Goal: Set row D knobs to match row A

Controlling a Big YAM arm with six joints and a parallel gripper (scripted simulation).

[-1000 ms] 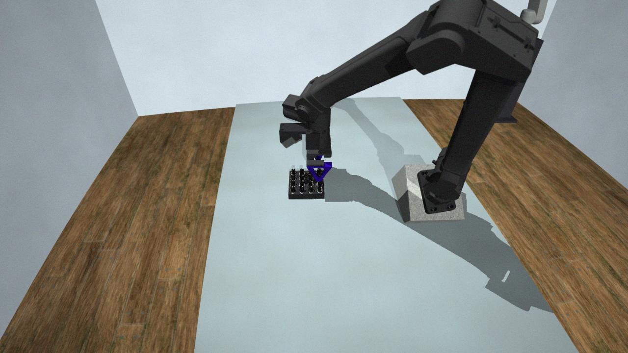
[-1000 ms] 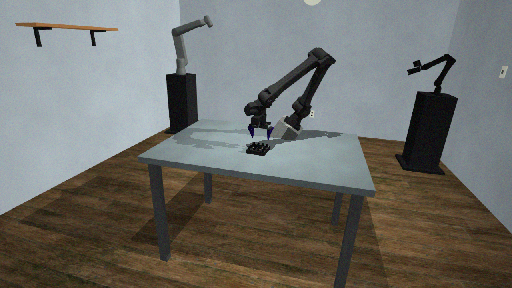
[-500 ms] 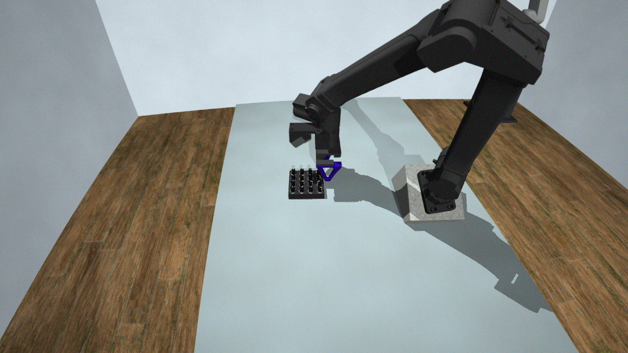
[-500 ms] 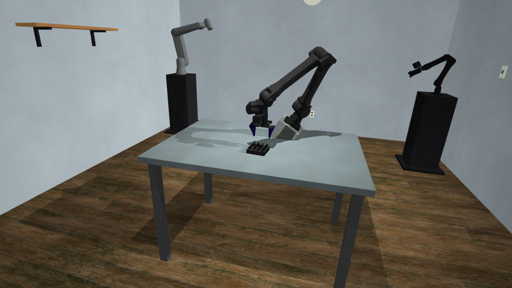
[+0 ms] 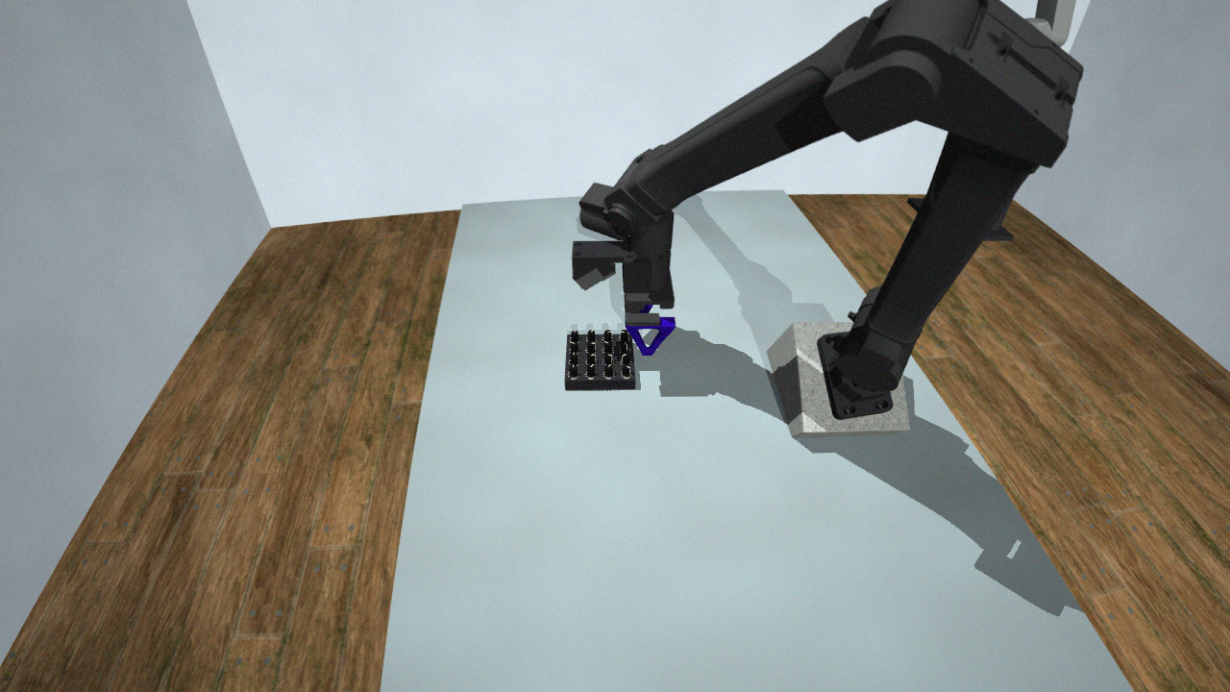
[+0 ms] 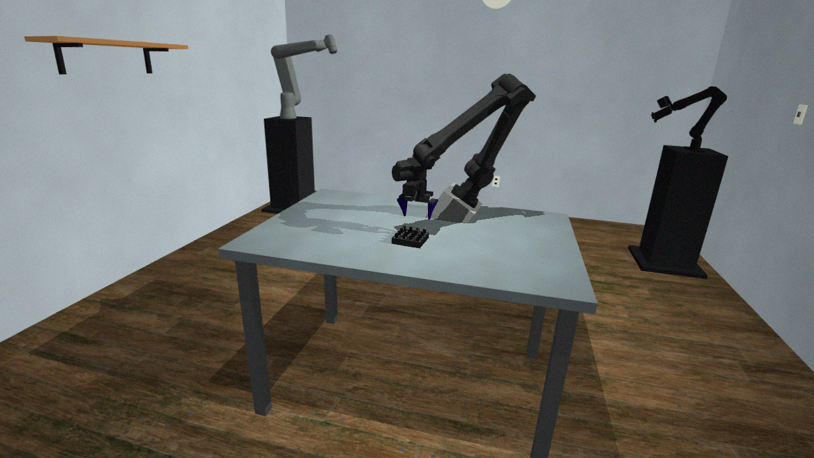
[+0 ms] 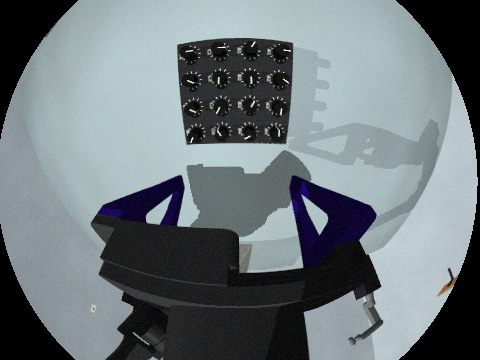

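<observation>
The black knob box (image 5: 600, 359) (image 6: 407, 236) (image 7: 234, 64) stands flat on the grey table (image 5: 602, 516) (image 6: 483, 256). It carries four rows of black knobs with white lines, and all of them show in the wrist view. The printed names are too small to read. My gripper (image 5: 649, 348) (image 6: 416, 215) (image 7: 237, 181), with blue fingers, is wide open and empty. It hangs a little above the table, just off the box's edge on the side toward the arm's base. No finger touches a knob.
The arm stands on a grey stone block (image 5: 803, 379) (image 6: 452, 206) on the table, to the right of the box in the top view. Two other arms on black pedestals (image 6: 289, 153) (image 6: 680, 205) stand on the floor away from the table.
</observation>
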